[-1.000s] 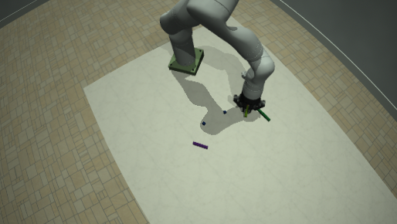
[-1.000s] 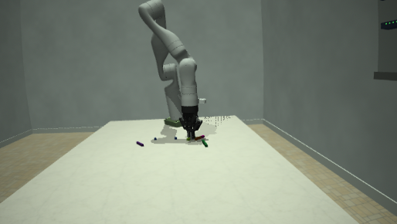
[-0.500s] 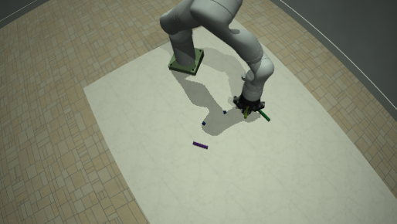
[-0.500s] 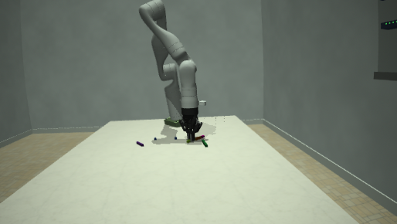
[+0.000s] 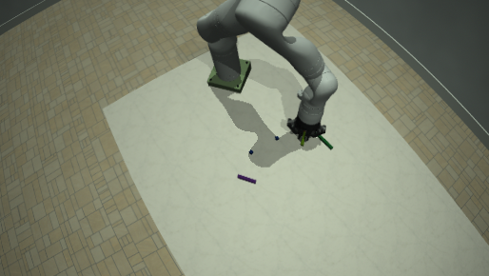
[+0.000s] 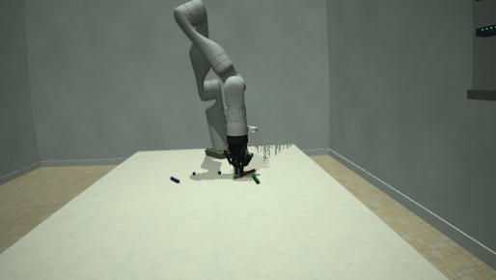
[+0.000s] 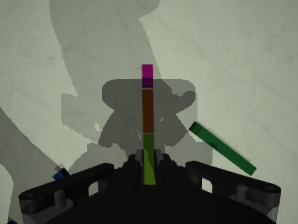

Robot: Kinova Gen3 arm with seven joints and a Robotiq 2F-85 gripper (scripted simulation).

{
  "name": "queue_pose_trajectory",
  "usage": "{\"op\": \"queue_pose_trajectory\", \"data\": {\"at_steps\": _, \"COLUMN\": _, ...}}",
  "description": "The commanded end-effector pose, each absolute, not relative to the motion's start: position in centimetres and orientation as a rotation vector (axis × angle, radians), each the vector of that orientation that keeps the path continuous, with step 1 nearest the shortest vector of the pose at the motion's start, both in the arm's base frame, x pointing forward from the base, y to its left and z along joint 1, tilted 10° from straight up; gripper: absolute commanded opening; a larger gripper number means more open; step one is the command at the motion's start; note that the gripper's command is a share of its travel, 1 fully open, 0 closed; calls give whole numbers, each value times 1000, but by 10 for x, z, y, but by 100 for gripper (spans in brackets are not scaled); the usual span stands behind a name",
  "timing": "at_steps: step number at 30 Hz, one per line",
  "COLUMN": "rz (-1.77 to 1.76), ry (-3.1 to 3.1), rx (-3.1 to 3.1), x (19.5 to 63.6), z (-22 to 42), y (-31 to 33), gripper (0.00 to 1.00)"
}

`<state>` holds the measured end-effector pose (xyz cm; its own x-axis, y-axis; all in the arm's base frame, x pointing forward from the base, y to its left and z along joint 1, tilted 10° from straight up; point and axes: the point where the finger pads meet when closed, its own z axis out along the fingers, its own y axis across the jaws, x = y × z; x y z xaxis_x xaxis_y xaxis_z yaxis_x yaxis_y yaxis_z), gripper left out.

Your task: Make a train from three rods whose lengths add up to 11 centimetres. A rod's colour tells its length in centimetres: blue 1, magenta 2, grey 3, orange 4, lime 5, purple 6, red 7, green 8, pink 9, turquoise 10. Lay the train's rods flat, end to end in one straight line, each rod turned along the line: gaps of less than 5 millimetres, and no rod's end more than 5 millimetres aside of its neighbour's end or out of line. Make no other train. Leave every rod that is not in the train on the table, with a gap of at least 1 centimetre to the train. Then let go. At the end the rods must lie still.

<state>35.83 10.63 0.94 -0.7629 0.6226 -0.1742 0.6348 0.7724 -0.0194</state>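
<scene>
Clamped on the lime rod (image 5: 303, 140) (image 6: 235, 177) (image 7: 149, 167) with the end effector (image 5: 303, 136) (image 6: 238, 174) (image 7: 148, 158), apparently to keep lime aligned against the orange rod (image 6: 248, 173) (image 7: 148, 111). Magenta rod (image 6: 253, 170) (image 7: 147, 75) at orange's other end, completing eleven; perhaps a sliver of gap there, hard to judge. Beside orange, off the line, the green rod (image 5: 325, 142) (image 6: 256, 179) (image 7: 223, 148), its near end limiting finger spread. More open room on orange's far side, beyond magenta. Best to release gently, then lift straight up.
</scene>
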Motion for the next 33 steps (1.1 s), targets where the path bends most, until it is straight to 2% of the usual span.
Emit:
{"op": "queue_pose_trajectory", "data": {"at_steps": 1, "rz": -114, "ry": 2806, "rx": 1002, "x": 359, "z": 10, "y": 107, "gripper": 5}}
{"op": "queue_pose_trajectory", "data": {"at_steps": 25, "rz": -114, "ry": 2806, "rx": 1002, "x": 359, "z": 10, "y": 107, "gripper": 5}}
{"op": "queue_pose_trajectory", "data": {"at_steps": 26, "rz": -114, "ry": 2806, "rx": 1002, "x": 359, "z": 10, "y": 107, "gripper": 8}}
{"op": "queue_pose_trajectory", "data": {"at_steps": 28, "rz": -114, "ry": 2806, "rx": 1002, "x": 359, "z": 10, "y": 107, "gripper": 8}}
{"op": "queue_pose_trajectory", "data": {"at_steps": 29, "rz": -114, "ry": 2806, "rx": 1002, "x": 359, "z": 10, "y": 107, "gripper": 12}}
{"op": "queue_pose_trajectory", "data": {"at_steps": 33, "rz": -114, "ry": 2806, "rx": 1002, "x": 359, "z": 10, "y": 107, "gripper": 16}}
